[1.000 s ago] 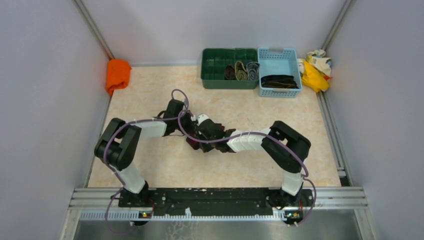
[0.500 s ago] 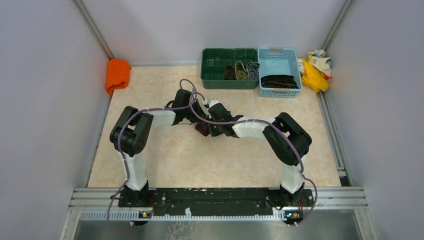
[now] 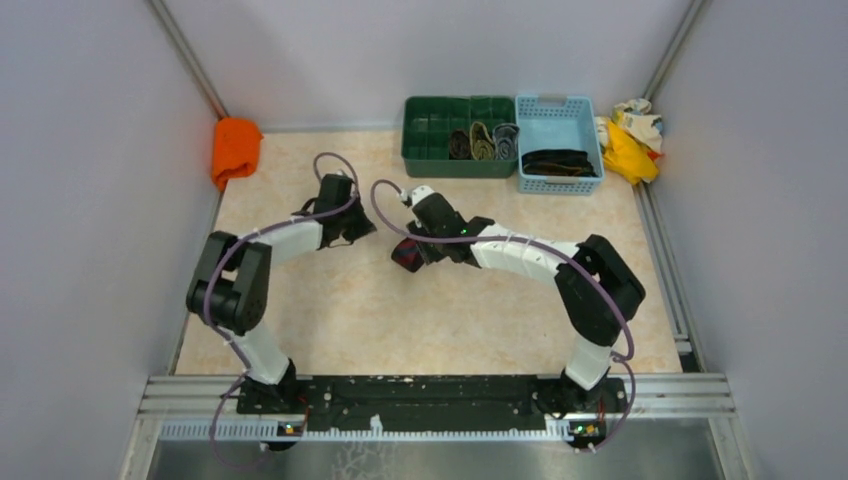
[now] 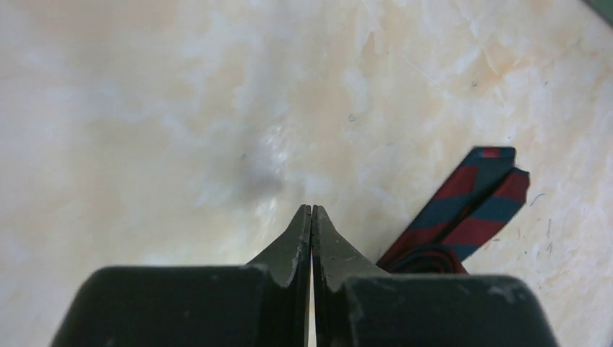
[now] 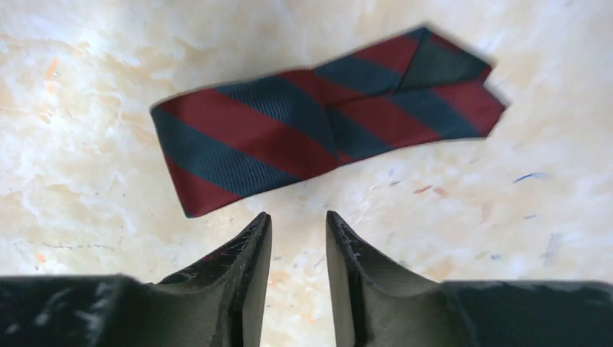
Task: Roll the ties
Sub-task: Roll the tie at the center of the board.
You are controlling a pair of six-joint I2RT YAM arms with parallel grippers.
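Observation:
A dark red tie with navy stripes lies loosely rolled on the table's middle, held by neither gripper. In the right wrist view the tie lies flat just ahead of my right gripper, which is open with only bare table between its fingers. My right gripper hovers right beside the tie. My left gripper stands apart to the left. Its fingers are shut on nothing, and the tie shows to their right. Three rolled ties sit in a green bin.
The green divided bin and a light blue basket holding dark ties stand at the back. An orange cloth lies at the back left corner. Yellow-and-cream rags lie at the back right.
Both grippers were together on the tie. The left arm has drawn back to the left. The right gripper has opened, let the tie go and shifted toward the back.

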